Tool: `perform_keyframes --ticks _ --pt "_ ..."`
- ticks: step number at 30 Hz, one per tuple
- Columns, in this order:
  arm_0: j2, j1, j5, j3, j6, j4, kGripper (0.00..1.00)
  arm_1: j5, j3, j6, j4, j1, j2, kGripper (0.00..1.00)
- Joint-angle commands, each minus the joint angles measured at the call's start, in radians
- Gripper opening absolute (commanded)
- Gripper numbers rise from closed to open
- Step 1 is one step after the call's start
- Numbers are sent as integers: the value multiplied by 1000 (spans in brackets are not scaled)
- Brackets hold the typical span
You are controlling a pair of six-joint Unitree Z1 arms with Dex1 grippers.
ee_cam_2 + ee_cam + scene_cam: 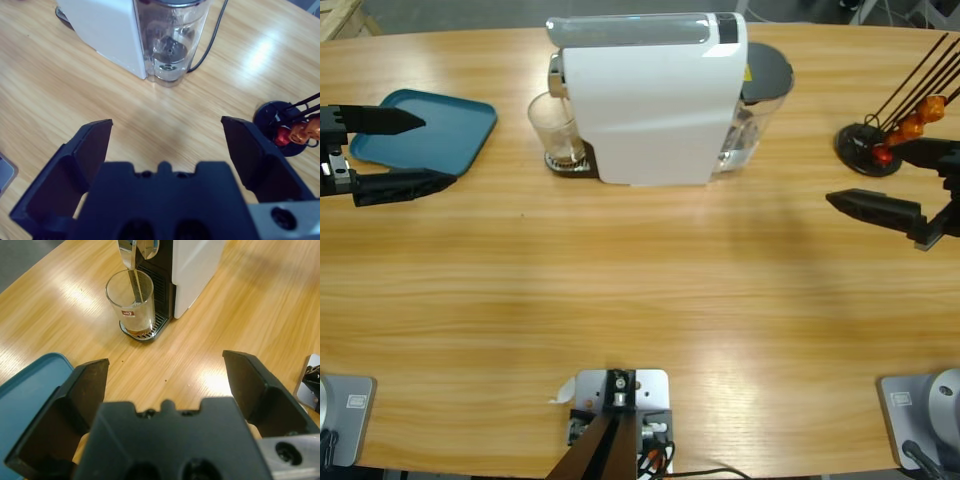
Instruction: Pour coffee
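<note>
A clear glass with a little coffee is seen under the white machine's spout, slightly left of centre. Both pincers, left and right, are held wide open and empty; the glass should be gripped level

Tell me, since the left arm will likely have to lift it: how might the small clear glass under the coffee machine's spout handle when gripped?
The glass looks smooth-walled, so probably slippery between hard black jaws. It seems thin, likely fragile if squeezed. Holding only a little coffee, it is probably light, yet being taller than wide it might tip if nudged off the drip tray.
</note>
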Motion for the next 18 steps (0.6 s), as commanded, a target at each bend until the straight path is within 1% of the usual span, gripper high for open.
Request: perform_keyframes --ticks 1,9,18 --pt "-7 2 19 36 6 2 1000 -5 39 11 -17 12 21 964" --pt "-11 2 24 35 6 2 1000 0 37 20 -21 12 40 964" --pt "-15 2 31 37 2 5 1000 -4 45 29 -24 12 24 959"
